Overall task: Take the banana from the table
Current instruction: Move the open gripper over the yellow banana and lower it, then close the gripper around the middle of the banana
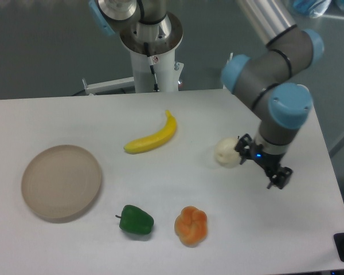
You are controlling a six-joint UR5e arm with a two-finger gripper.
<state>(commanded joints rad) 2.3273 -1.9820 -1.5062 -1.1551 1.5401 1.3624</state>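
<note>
Reaching is the step in hand, judging by the layout: nothing is grasped yet. Counter is white and wide, carrying everything. Arm comes in from the far right corner and bends down over the right edge. Plate sits near the left edge, bare. Banana lies flat around the counter's middle, toward the far edge, darker tip pointing far-right, blunt end pointing near-left. Pear rests just beside the gripper, between it and the banana. Orange fruit and green pepper sit near the front edge, well apart from the banana. Gripper hangs low near the right edge, holding nothing; fingers too small and dark to say whether spread or closed.

To do it well: lift clear of the pear first, travel left across the counter, line the jaws across the banana's narrow width at mid-curve, then descend straight. Banana is well apart from the gripper, to its left and slightly farther back.
</note>
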